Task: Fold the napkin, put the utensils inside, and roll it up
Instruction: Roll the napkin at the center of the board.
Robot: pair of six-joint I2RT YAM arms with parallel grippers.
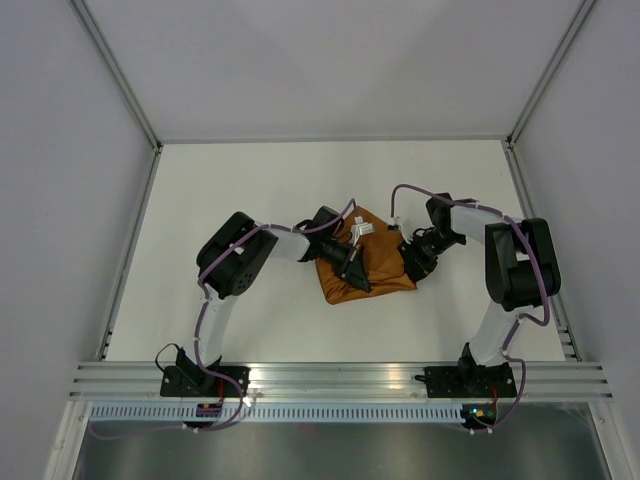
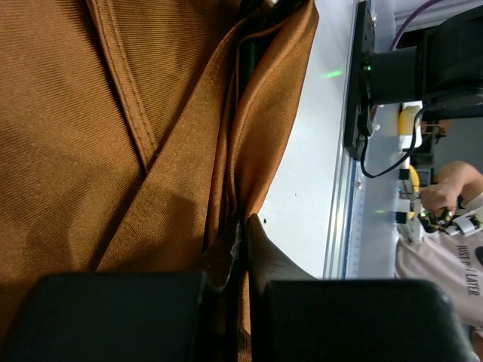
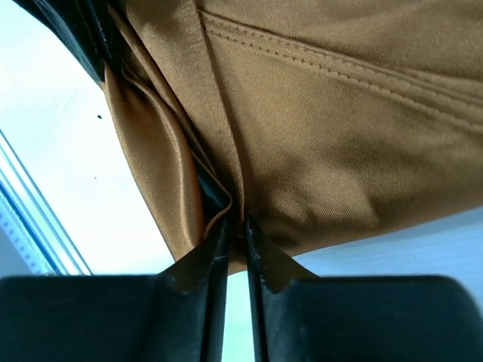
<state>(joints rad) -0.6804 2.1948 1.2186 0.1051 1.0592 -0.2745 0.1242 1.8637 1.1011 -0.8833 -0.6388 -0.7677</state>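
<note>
A: How far along does the job look?
B: Partway, I'd judge. The napkin is no flat square. It lies gathered into a compact folded bundle on the table, between the two pincers, with layers and a stitched hem showing in both wrist views
A: And the knife?
B: I can't find it in any view. It may sit inside the folds or not; the cloth hides too much to tell. So the folding looks begun, the placing is unconfirmed, and there is no tidy roll yet
A: What are the pincers doing?
B: The left pincer is clenched on the napkin, a pleat nipped between its fingers, with most of the fabric spreading ahead of it. The right pincer has a fold edge between its fingers too, but with a thin slit opening between them, so I read it as letting go of the napkin
A: Arm poses?
B: Both reach inward from their own sides, elbows bent outward, wrists dipped low to the cloth. The left arm meets the bundle's left part and the right arm its right edge, so the pincers sit near each other with cloth between
</note>
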